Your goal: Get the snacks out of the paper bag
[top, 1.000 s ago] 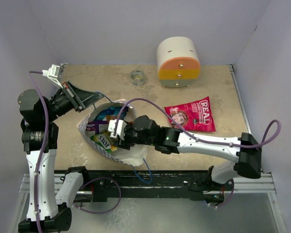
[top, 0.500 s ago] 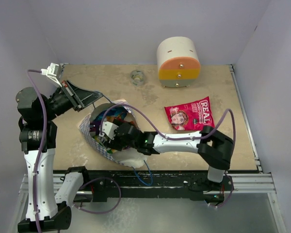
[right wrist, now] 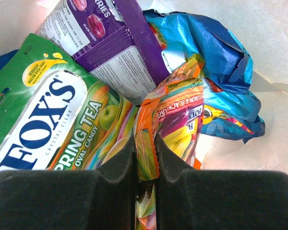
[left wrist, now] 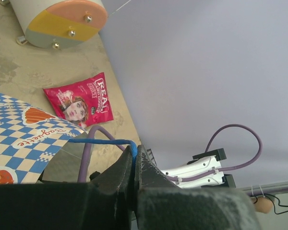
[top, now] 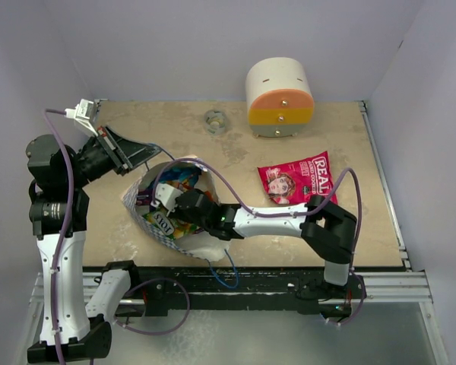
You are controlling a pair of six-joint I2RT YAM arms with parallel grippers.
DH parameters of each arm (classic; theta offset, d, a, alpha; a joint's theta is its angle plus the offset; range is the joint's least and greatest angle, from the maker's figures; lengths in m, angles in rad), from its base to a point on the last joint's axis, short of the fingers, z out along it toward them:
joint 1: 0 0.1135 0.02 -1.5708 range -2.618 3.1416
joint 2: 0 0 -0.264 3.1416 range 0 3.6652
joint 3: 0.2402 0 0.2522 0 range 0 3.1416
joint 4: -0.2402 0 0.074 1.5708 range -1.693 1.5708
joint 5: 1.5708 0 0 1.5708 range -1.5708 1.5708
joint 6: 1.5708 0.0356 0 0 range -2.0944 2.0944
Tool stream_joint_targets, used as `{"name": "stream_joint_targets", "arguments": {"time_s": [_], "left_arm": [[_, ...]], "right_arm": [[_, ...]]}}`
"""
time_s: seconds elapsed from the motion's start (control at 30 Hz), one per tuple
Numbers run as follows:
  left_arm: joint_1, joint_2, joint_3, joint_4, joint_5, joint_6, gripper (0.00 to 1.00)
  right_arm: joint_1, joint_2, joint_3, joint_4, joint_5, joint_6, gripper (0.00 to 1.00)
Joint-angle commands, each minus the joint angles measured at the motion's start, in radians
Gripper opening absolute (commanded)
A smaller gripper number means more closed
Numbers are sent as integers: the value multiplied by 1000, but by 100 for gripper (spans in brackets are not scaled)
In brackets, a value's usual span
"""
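the paper bag (top: 134, 207) sits at the near left of the table (top: 349, 137), its mouth open, with snacks inside: a green fox's packet (right wrist: 48, 120), a purple packet (right wrist: 110, 43), a crumpled blue packet (right wrist: 216, 72) and an orange fruit-print packet (right wrist: 175, 115). the right gripper (right wrist: 145, 148) reaches into the bag, jaws nearly closed on the edge of the orange fruit-print packet, the green fox's packet just beside it. the left gripper (left wrist: 135, 158), jaws fully closed, pinches the bag's blue cord handle (left wrist: 101, 141) at the far left rim. a purple cable (top: 213, 163) arcs over the bag mouth. a pink packet (top: 298, 179) lies on the table to the right, apart from the bag; a rounded drawer box (top: 279, 97) and a small clear ring (top: 214, 120) sit farther back.
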State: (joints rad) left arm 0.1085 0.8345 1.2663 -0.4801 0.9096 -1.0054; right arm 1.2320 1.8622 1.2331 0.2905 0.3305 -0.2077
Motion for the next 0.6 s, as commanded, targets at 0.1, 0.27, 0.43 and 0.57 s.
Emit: {"name": "stream_joint_targets", "arguments": {"time_s": [0.1,0.27,0.43,0.57], "left_arm": [[-7,0,47,60,29,27,0],[-7,11,28,68,26,35,0],[-7,14,5,66,26,40,0],[-7,12,-5,51,24,44,0]], "right_arm": [[6,-227,-30,-2,-185,32,4],[6,-405,-70,-53,-427,63,0],[7,-562,-70,-208,-652,71,0],[6,-699,-66,-346,-750,67,0]]}}
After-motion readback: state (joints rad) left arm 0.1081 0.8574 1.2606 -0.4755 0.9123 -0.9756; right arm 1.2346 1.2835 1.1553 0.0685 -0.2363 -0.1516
